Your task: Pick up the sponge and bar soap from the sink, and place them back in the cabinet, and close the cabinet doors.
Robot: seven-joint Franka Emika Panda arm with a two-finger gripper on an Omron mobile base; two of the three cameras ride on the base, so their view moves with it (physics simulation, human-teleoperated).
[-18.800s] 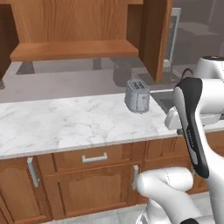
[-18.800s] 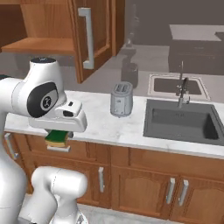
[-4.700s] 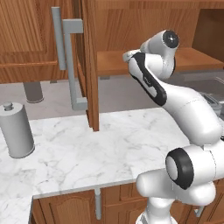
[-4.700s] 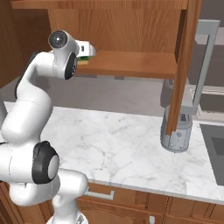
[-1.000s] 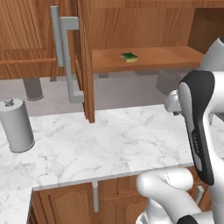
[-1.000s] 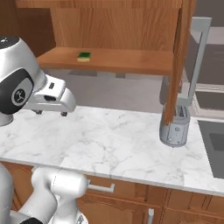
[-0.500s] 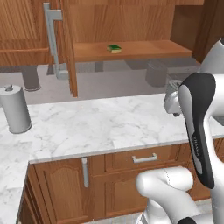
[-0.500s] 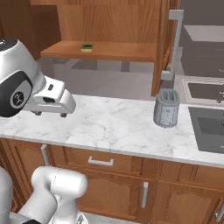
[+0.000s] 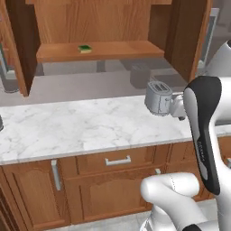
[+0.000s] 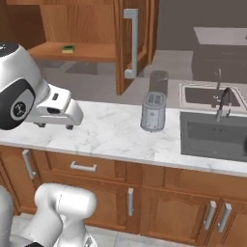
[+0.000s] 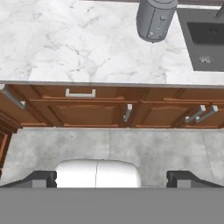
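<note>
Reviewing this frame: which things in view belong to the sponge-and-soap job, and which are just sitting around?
Belongs to the job:
- sponge, lying on the cabinet shelf
- cabinet doors, standing open
- sink
- hand, open and empty

Just lying about:
- toaster on the marble counter
- faucet
- lower drawer fronts

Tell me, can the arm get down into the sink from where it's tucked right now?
Probably yes, after a long swing. The gripper hangs open and empty, folded back near the base. The sink lies off to the right, beyond the toaster, its top uncovered apart from the faucet.
</note>
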